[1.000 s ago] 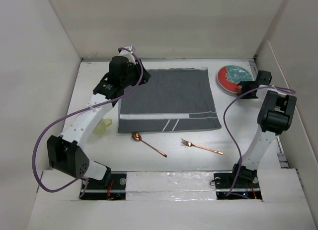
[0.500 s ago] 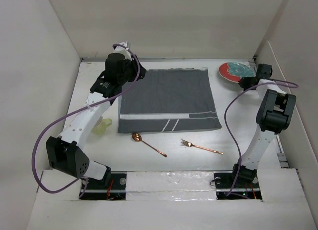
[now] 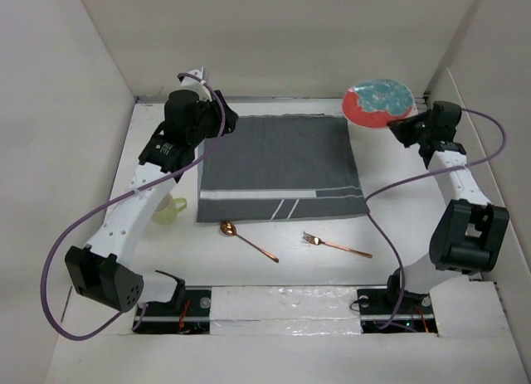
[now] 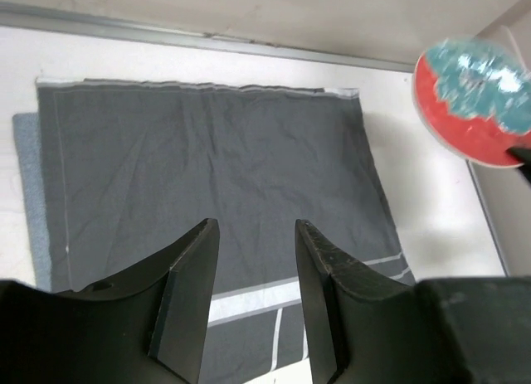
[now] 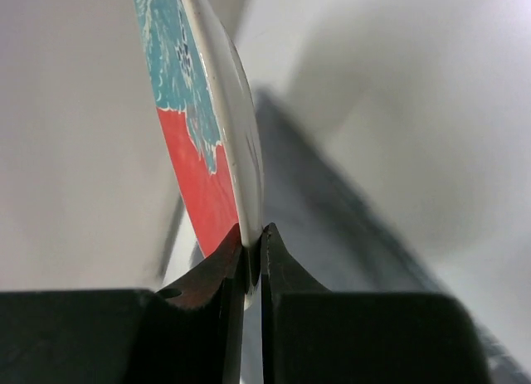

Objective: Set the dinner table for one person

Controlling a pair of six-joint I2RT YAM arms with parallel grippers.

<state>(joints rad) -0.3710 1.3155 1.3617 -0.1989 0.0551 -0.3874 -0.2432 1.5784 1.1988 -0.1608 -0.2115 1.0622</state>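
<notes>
Clamping on the rim of the plate (image 5: 199,177) is shown at the right jaws: both tips are pressed shut on its white edge. The plate is held tilted, face up, off the surface, over the far right corner of the desk (image 3: 390,226), just beyond the far right corner of the placemat (image 3: 278,164). The left jaws are parted with nothing between them, and are poised above the far left part of the placemat.

The plate is judged stiff, glazed, slippery and breakable. So thin a rim pinch suggests that slow lowering is called for. The desk, spread under everything, is judged rigid, flat and matte. It is not to be gripped but used as the bearing surface, and things set on it are unlikely to slide.

On its near side a spoon (image 3: 247,240) and a fork (image 3: 336,245) are laid apart, near the placemat's near edge. A pale yellow cup (image 3: 172,208) is stood left of the placemat, partly hidden by the left arm (image 3: 137,206). Whether anything is in it cannot be told. Nothing is carried on the plate.
</notes>
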